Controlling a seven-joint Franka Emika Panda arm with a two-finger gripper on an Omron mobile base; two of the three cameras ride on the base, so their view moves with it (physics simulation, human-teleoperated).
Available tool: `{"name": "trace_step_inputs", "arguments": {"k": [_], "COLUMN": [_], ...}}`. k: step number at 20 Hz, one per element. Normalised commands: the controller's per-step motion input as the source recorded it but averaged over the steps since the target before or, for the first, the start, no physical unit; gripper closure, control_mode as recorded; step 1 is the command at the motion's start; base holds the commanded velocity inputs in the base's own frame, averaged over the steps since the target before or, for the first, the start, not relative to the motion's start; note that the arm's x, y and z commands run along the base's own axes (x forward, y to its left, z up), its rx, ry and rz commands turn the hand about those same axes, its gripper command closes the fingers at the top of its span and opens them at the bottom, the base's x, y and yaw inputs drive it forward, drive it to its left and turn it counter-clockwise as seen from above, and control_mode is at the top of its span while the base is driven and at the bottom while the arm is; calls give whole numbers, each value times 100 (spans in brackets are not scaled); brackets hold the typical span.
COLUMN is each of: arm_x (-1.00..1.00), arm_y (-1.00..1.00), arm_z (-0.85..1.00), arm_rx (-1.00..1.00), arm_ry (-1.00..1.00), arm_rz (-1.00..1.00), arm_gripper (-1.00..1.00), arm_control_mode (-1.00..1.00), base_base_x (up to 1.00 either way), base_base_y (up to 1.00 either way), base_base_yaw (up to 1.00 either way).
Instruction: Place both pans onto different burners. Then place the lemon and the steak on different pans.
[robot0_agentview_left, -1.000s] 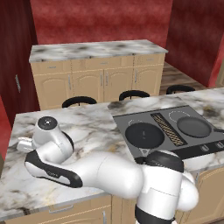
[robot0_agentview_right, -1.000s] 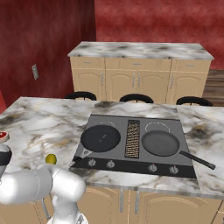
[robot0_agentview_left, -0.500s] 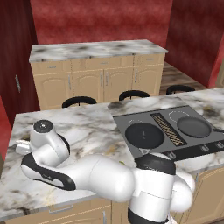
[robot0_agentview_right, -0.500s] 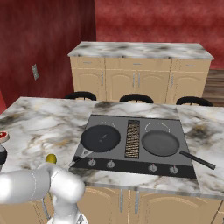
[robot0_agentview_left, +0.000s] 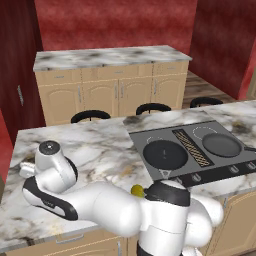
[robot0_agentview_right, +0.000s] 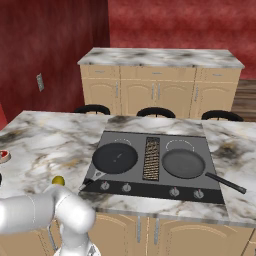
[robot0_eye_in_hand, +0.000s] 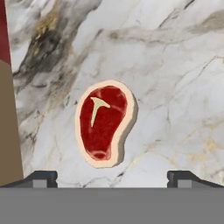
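Pans (robot0_agentview_right: 115, 157) (robot0_agentview_right: 183, 163) on cooktop (robot0_agentview_right: 152, 189), both empty; steak (robot0_eye_in_hand: 103, 123) on counter (robot0_eye_in_hand: 175, 87).

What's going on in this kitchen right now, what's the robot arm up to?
Both pans already sit on separate burners of the cooktop: the left pan and the right pan, both bare. The arm has swung out to the left, and its gripper hangs open above the steak, which lies flat on the marble counter, not yet gripped. The lemon waits on the counter near the cooktop's front left corner.
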Motion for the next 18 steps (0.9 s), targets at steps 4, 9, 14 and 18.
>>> {"name": "trace_step_inputs", "arguments": {"k": [4, 9, 14, 18], "arm_x": [11, 12, 11, 11], "arm_y": [11, 12, 1, 2], "arm_z": [-20, -16, -15, -19], "arm_rx": [0, 0, 0, 0], "arm_ry": [3, 3, 3, 4], "arm_rz": [-2, -2, -2, -3], "arm_gripper": [-100, -100, -100, -100], "arm_control_mode": [-100, -100, -100, -100], "base_base_x": [0, 0, 0, 0], "base_base_y": [0, 0, 0, 0], "base_base_yaw": [0, 0, 0, 0]}}
